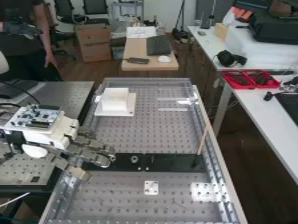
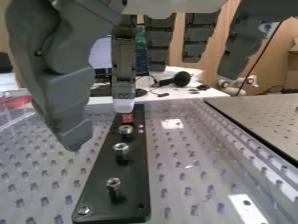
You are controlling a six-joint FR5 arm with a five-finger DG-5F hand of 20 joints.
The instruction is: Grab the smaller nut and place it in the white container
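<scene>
The robot hand is at the left side of the bench, near the left end of the black plate. It is open, with its straight fingers spread apart.

On the black plate, in the wrist view, three metal pieces stand upright, each with its long axis rising from the plate and its broader top facing up. They form a row along the plate's length, apart from one another. Which of them carries the smaller nut cannot be told, so its own facing cannot be told either. A red piece sits at one end of the row.

In the high view, the black plate lies crosswise, its long axis running from the left rail towards the right rail. The white container stands upright on a flat white base, near the left rail and towards the bench's far end. A stretch of perforated surface separates it from the plate, giving room between the two. On the near side of the plate lies a small white square. A thin wooden stick slants beside the right rail, its lower end near the plate's right end.
</scene>
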